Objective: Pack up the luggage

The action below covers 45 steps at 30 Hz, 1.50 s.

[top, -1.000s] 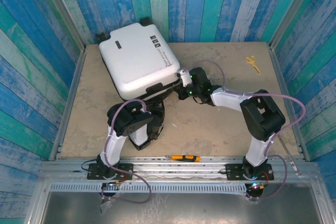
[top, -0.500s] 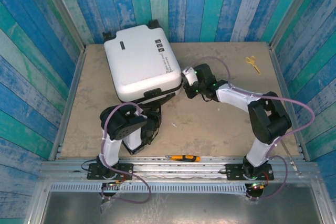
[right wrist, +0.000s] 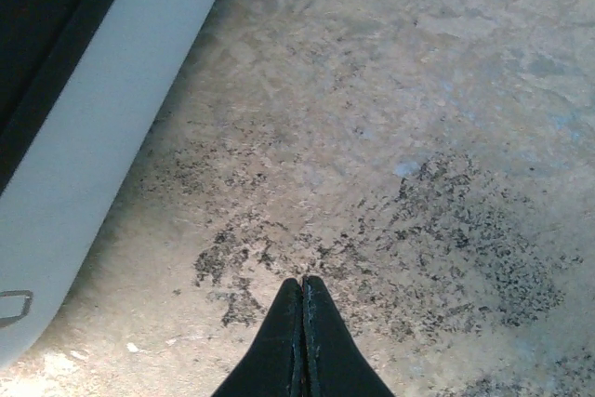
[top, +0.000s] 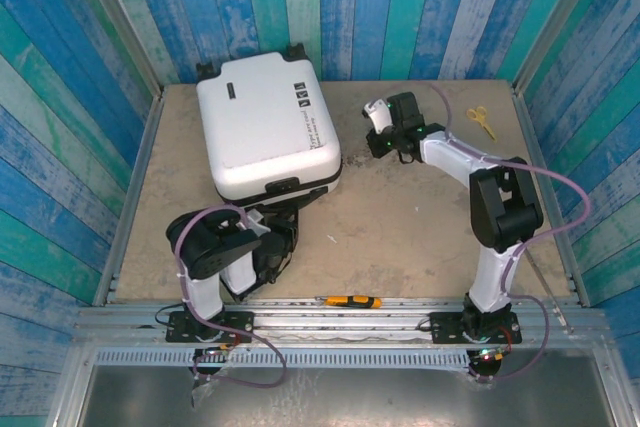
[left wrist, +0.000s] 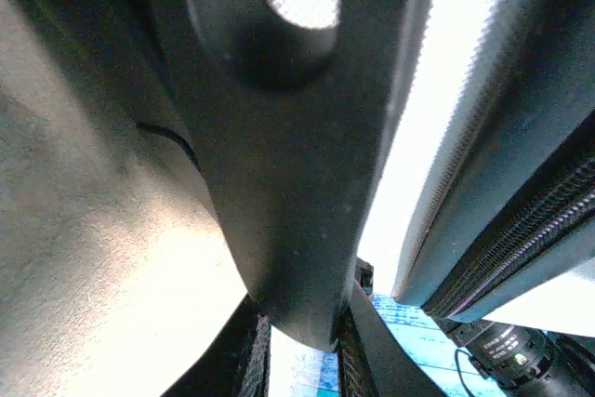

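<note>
**Right gripper** point(right wrist: 302, 284): fingers pressed together to a single black point, holding nothing. It hangs over bare table just beside the luggage's rounded right flank, apart from it.

**Left gripper** point(top: 289, 211): tucked at the near edge of the luggage, under the shell's overhang. Its wrist view is crowded by dark forms at close range, so it cannot be told whether the jaws are spread or pinching anything.

**The luggage** point(top: 265, 122): lies closed on the far left of the table, broad white face up, wheels toward the back wall. A black side handle point(top: 283, 185) sits on its near edge. The left wrist view shows a dimpled white shell and a ribbed black zipper band point(left wrist: 521, 239).

**Handling, as judged:** the shell looks rigid and smooth. It is likely slippery for narrow fingers and too wide to pinch across. It appears bulky and probably heavy for one arm. The side handle or the trim line offers the only real purchase, and the flat flanks suit pushing.

**Surroundings:** the table point(top: 420, 217) is matt beige, mottled with dark speckling. Yellow scissors point(top: 481, 120) lie at the far right. An orange-and-black cutter point(top: 348, 301) rests at the near rail.
</note>
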Each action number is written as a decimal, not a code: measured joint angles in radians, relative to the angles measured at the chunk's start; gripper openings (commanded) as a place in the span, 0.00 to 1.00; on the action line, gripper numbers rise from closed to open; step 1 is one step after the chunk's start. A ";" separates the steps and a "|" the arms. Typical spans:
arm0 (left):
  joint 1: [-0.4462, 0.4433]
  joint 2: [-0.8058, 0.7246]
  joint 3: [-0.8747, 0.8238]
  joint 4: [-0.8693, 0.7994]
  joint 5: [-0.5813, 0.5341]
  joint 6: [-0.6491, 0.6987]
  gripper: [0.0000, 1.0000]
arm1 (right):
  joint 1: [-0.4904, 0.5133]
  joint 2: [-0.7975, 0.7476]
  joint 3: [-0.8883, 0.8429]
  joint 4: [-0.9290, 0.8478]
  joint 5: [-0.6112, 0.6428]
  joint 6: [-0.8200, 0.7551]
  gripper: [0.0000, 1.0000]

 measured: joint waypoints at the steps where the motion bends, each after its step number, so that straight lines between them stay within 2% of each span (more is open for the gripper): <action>1: 0.002 -0.010 0.003 -0.016 0.000 0.006 0.00 | 0.001 -0.003 -0.002 -0.002 0.000 0.003 0.05; 5: 0.007 -0.037 0.010 -0.063 0.001 0.014 0.00 | 0.002 -0.074 -0.090 0.000 -0.006 0.029 0.33; 7: 0.008 -0.043 0.010 -0.071 0.005 0.015 0.00 | -0.001 -0.151 -0.175 0.005 -0.018 0.044 0.42; 11: 0.011 -0.045 0.009 -0.074 0.012 0.018 0.00 | -0.003 -0.304 -0.321 0.029 -0.097 0.060 0.54; 14: 0.014 -0.045 0.007 -0.073 0.019 0.021 0.00 | -0.002 -0.346 -0.370 0.065 -0.170 0.060 0.59; 23: 0.021 -0.053 0.002 -0.074 0.039 0.021 0.00 | 0.026 -0.266 -0.388 0.117 -0.253 0.020 0.66; 31: 0.025 -0.111 0.000 -0.148 0.054 0.030 0.00 | 0.073 -0.157 -0.341 0.145 -0.232 -0.047 0.71; 39: 0.029 -0.169 0.000 -0.227 0.071 0.037 0.00 | 0.115 -0.136 -0.303 0.180 -0.164 -0.076 0.70; 45: 0.031 -0.179 0.001 -0.244 0.076 0.044 0.00 | 0.117 -0.130 -0.303 0.232 -0.118 -0.076 0.63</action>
